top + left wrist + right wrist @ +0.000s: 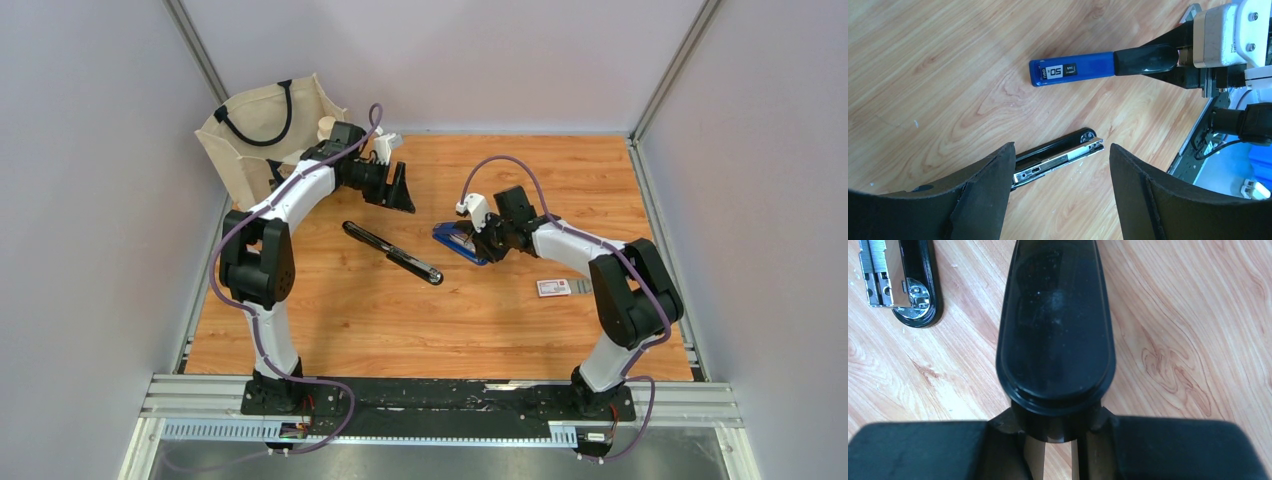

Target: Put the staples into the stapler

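A blue stapler (pixel 458 243) with a black rear end lies at mid-table. My right gripper (pixel 487 242) is shut on that black end (pixel 1055 325). The left wrist view shows its blue body (pixel 1073 71) with a "50" label. A black stapler (pixel 390 252) lies open to its left, its metal magazine (pixel 1058 157) facing up with staples visible at its head (pixel 878 270). My left gripper (pixel 402 198) is open and empty, raised behind the black stapler, fingers (pixel 983 195) apart. The white staples box (pixel 553 288) with red print lies right of the blue stapler, a thin grey strip (pixel 583 287) beside it.
A cream tote bag (pixel 262 140) with black handles stands at the back left corner beside the left arm. Grey walls close in the wooden table (pixel 420 330) on three sides. A metal rail (pixel 440 400) runs along the near edge.
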`<state>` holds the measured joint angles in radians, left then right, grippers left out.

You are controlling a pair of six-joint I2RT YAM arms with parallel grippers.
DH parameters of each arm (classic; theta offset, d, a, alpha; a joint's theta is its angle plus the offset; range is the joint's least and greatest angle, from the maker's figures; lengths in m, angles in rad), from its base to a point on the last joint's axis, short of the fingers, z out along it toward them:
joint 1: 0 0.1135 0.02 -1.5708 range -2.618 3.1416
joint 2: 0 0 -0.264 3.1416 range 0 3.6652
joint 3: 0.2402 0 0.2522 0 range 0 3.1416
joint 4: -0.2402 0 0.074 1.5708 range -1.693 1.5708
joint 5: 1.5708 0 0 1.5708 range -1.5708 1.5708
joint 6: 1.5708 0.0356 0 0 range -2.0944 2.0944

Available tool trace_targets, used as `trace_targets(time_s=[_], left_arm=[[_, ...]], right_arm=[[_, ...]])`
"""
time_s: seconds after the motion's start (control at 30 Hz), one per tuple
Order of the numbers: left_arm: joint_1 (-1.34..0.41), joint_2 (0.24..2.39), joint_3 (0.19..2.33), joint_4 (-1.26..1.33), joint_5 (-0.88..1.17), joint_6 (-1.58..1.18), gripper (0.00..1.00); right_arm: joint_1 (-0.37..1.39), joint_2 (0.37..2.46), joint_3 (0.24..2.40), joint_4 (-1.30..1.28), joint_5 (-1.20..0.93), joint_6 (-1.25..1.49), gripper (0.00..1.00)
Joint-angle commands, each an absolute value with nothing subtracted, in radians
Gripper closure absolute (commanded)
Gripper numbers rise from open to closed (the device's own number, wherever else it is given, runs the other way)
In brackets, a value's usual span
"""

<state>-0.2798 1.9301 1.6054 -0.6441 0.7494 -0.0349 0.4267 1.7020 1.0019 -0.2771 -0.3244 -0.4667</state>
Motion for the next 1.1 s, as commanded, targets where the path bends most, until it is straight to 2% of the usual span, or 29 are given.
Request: trace_targets(time_s=[0.0,0.2,0.33,0.83,1.07], left_arm=[[-0.279,1.884,1.600,-0.632,0.773,-0.014,0.23],[-0.278,1.867,1.592,-0.632,0.767,-0.014,0.23],[-0.278,1.856,1.583,-0.635,0.767,-0.012,0.23],[-0.278,1.839,1.568,-0.653,0.755,0.000,0.23],[-0.278,1.793,1.559,-0.680,0.750,0.032,0.23]], right_arm=[[0.417,1.686,0.989,-0.293,-0.296,-0.454,0.89],[0.413,1.681,0.989,-0.308,-0.316,-0.465,0.87],[0.411,1.680,0.996,-0.322,-0.307,-0.485,0.77],[0.411,1.714,1.120,-0.509,-0.268,-0.500,0.70],[0.411,1.637,1.155,-0.564,-0.261,-0.517,0.61]])
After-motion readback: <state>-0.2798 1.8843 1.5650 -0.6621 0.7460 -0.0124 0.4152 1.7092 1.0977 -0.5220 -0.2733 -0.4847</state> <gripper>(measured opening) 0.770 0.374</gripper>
